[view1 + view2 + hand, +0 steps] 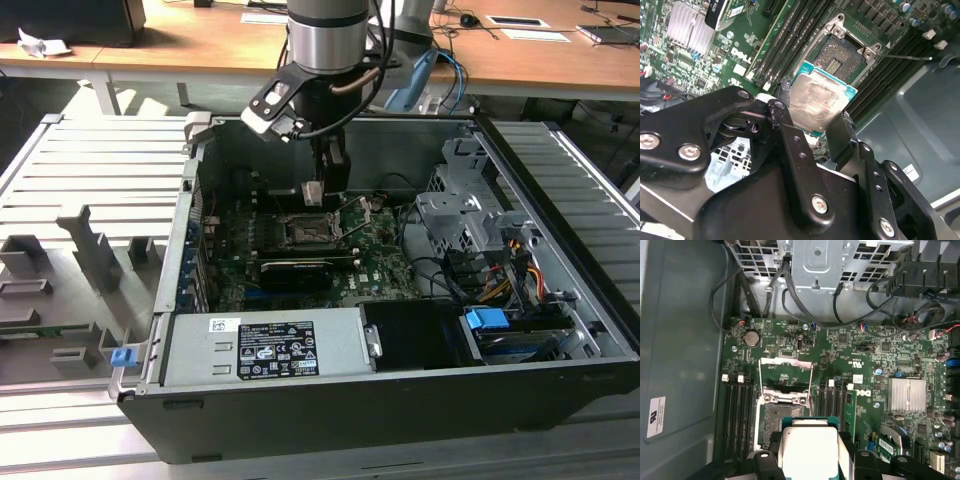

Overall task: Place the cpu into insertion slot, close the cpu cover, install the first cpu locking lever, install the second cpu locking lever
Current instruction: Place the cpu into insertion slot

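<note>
My gripper (316, 190) hangs inside the open computer case, shut on the cpu (312, 192), a small silvery square chip. The chip sits a little above the insertion slot (307, 233) on the green board. In the second wrist view the cpu (815, 102) is pinched by its edges between the black fingers (839, 134), its face tilted, and the dark insertion slot (842, 52) lies bare beyond it. In the first wrist view the cpu (810, 445) partly overlaps the insertion slot (776, 417). The cpu cover (785, 371), a silvery frame, stands flipped open at the slot's far end.
A grey power supply (265, 345) fills the case's near side. A metal drive cage (465, 215) with cables stands at the exterior view's right. Black memory slots (737, 410) flank the socket, and a silver heatsink (907, 395) sits further along the board. A thin metal lever (910, 57) sticks out beside the slot.
</note>
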`<control>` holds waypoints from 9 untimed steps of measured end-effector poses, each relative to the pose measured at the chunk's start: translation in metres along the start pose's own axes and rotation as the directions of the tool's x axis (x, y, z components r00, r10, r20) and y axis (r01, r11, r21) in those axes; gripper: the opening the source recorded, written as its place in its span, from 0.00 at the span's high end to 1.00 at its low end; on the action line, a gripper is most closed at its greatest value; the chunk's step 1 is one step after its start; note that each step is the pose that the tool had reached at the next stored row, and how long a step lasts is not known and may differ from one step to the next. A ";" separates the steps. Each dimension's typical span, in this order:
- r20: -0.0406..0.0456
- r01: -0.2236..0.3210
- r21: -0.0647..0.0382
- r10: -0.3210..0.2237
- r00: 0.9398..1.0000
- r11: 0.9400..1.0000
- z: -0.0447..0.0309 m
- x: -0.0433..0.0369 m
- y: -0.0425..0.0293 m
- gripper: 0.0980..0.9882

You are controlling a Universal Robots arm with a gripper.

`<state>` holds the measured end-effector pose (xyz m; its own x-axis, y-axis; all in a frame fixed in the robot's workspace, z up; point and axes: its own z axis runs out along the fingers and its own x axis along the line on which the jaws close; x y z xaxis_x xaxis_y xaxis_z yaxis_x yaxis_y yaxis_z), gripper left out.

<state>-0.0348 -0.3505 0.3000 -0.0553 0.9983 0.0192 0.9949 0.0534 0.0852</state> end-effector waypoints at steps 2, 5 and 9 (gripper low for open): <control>0.000 -0.002 0.000 0.002 1.000 1.000 0.0020 0.0000 -0.0002 0.52; 0.000 -0.002 0.000 0.002 1.000 1.000 0.0036 0.0000 -0.0003 0.52; 0.000 -0.002 0.000 0.002 1.000 1.000 0.0060 -0.0001 -0.0005 0.52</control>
<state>-0.0348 -0.3505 0.2940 -0.0533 0.9984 0.0198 0.9950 0.0515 0.0852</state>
